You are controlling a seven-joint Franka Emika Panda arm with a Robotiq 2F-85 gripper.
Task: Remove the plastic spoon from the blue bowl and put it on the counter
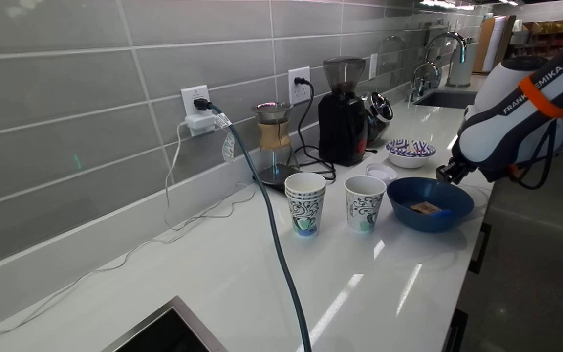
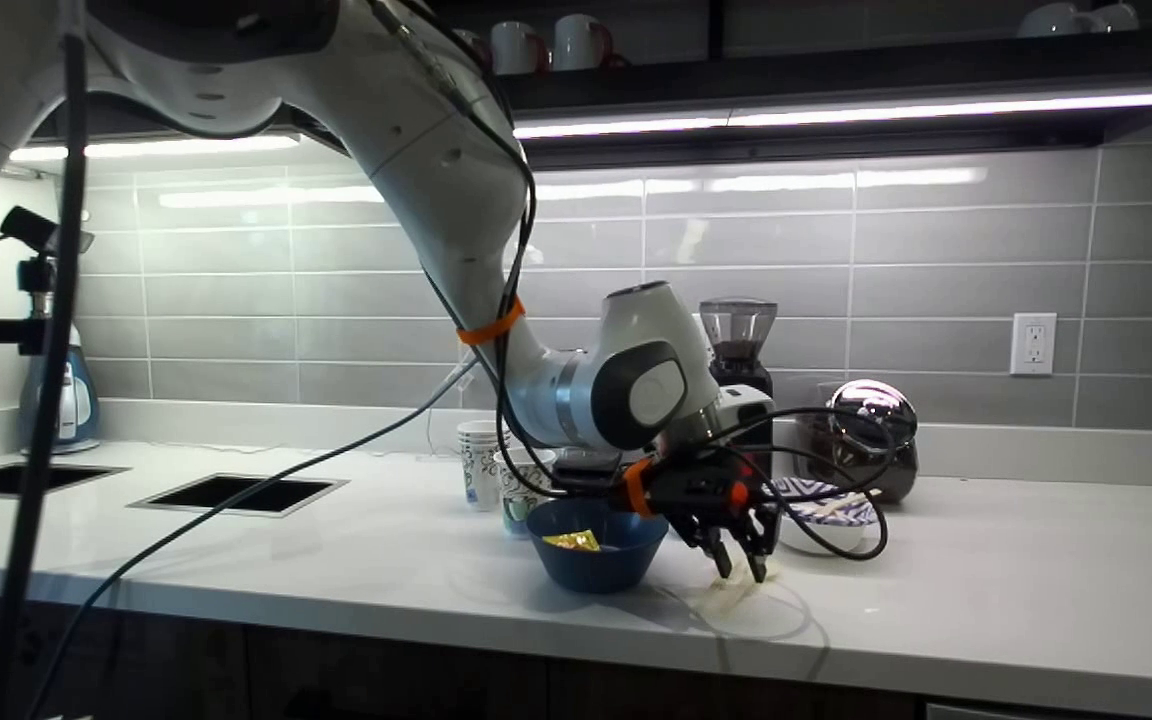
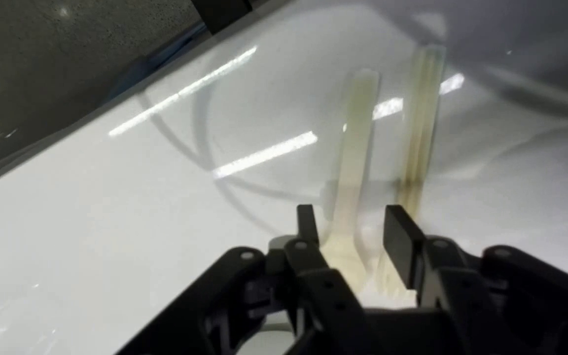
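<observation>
Plastic spoon (image 3: 354, 158) lies on the counter (image 3: 116, 222) (beside a fork (image 3: 421, 128)), gripper (image 3: 351, 219) spread above

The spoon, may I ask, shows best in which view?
The wrist view: the spoon shows close up, its handle unhidden. An exterior view shows only blurred pale streaks; in an exterior view, near the blue bowl, I can't make it out.
</observation>
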